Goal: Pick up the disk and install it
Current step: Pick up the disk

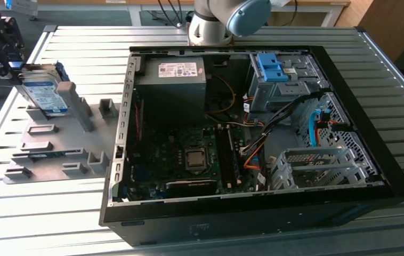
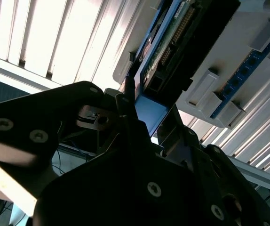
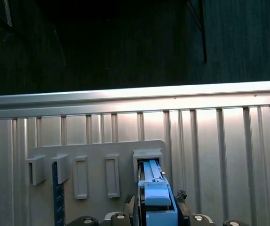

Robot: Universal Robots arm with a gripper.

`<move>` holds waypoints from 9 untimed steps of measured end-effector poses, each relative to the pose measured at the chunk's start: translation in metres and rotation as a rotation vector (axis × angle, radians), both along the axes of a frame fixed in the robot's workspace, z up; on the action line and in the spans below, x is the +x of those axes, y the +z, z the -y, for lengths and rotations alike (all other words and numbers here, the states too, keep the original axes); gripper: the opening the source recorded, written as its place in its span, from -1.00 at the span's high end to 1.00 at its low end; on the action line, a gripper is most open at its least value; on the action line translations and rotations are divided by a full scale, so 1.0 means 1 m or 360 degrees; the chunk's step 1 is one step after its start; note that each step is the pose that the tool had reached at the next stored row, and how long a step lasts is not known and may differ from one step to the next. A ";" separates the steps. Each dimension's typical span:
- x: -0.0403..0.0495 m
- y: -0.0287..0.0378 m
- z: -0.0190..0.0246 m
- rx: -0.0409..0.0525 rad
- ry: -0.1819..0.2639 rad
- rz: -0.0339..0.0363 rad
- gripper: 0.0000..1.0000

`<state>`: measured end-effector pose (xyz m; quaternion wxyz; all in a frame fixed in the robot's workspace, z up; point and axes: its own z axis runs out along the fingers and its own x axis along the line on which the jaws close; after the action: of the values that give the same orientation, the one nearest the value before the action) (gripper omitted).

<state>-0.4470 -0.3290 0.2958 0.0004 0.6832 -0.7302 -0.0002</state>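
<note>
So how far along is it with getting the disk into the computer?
Nothing looks finished: the disk stands on edge in the grey holder, outside the open computer case. In hand: the gripper is at the disk, around its blue-framed edge in the first wrist view; whether it has a firm grip, I can't tell. Left: the disk is not yet lifted clear or installed.

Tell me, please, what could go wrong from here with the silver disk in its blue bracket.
1. The blue-bracketed silver metal disk stands upright in the slotted grey plastic fixture, the gripper at its top; a tilted lift might jam it.
2. Loose orange and black cables cross the open black computer case near the drive bays and may snag it.
</note>
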 end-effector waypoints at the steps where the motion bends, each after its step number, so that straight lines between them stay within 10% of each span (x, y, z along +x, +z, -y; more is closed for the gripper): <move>1: 0.0000 0.0000 0.0000 -0.0001 0.0000 0.0000 0.11; 9: 0.0002 -0.0001 -0.0001 -0.0004 -0.0022 -0.0003 0.11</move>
<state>-0.4468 -0.3290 0.2957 0.0019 0.6782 -0.7349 0.0002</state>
